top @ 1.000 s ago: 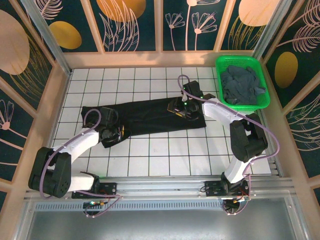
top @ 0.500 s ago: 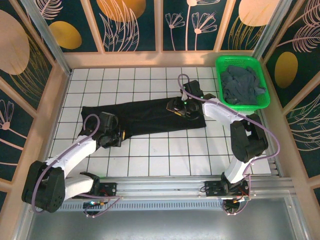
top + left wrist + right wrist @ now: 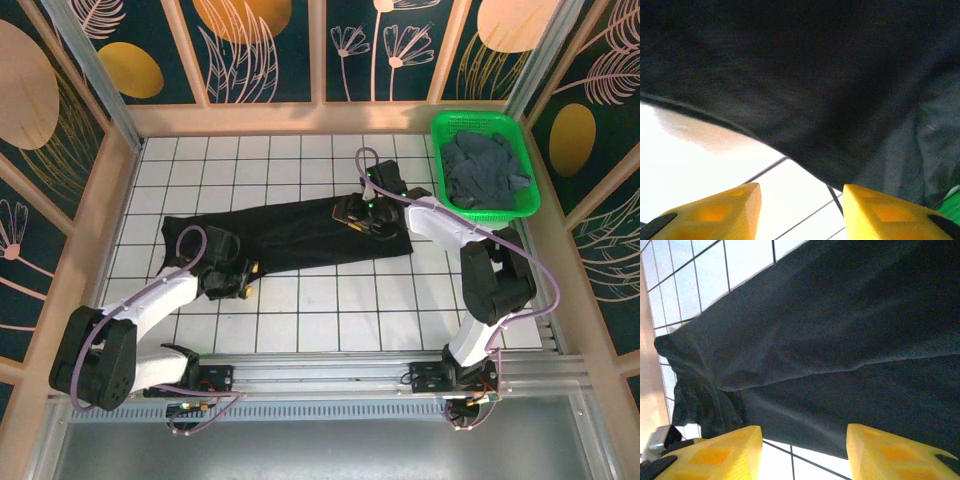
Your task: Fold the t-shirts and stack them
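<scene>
A black t-shirt (image 3: 300, 232) lies folded into a long strip across the white tiled table (image 3: 330, 310). My left gripper (image 3: 248, 270) sits at the strip's near-left edge. Its yellow fingers (image 3: 725, 210) stand open over bare tile, with the black cloth (image 3: 805, 75) just ahead of them. My right gripper (image 3: 348, 213) hovers over the strip's right part. It is open too, fingers (image 3: 720, 452) apart above the cloth's edge (image 3: 840, 405) and gripping nothing. A blue-grey t-shirt (image 3: 484, 168) lies crumpled in the green basket (image 3: 525, 208).
The basket stands at the back right corner against the wooden frame (image 3: 560, 260). Bare tiles run between the strip and the metal rail (image 3: 330, 362) at the near edge, where the arm bases are bolted.
The left gripper has opened and let go of the black cloth, shifting slightly toward the table's near edge. The right arm has stayed put.
</scene>
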